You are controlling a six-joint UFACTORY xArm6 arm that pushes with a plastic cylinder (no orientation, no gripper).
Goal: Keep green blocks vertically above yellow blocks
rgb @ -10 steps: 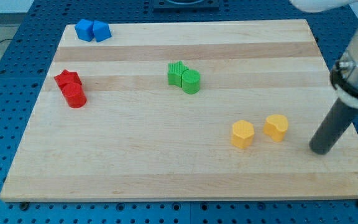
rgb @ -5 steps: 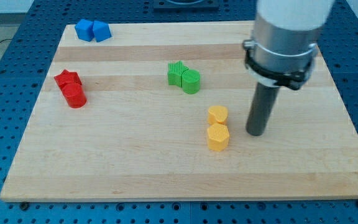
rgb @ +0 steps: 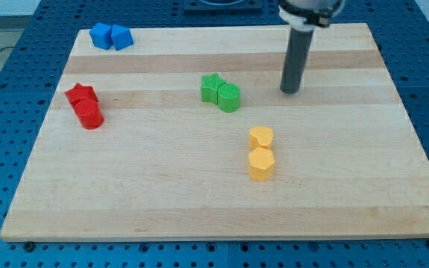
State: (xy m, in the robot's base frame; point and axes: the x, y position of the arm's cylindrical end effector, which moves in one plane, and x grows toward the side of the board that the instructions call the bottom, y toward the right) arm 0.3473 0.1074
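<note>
My tip (rgb: 290,91) stood on the wooden board (rgb: 162,193), holding nothing, right of the two touching green blocks (rgb: 221,92), which sat above the two stacked-looking yellow blocks (rgb: 261,153) lower down the view.

My tip (rgb: 290,91) stands on the board (rgb: 363,186). The green star block (rgb: 211,88) and green cylinder (rgb: 229,97), touching, lie to its view's left; the two yellow blocks (rgb: 261,152), touching, sit below-left toward the view's bottom
</note>
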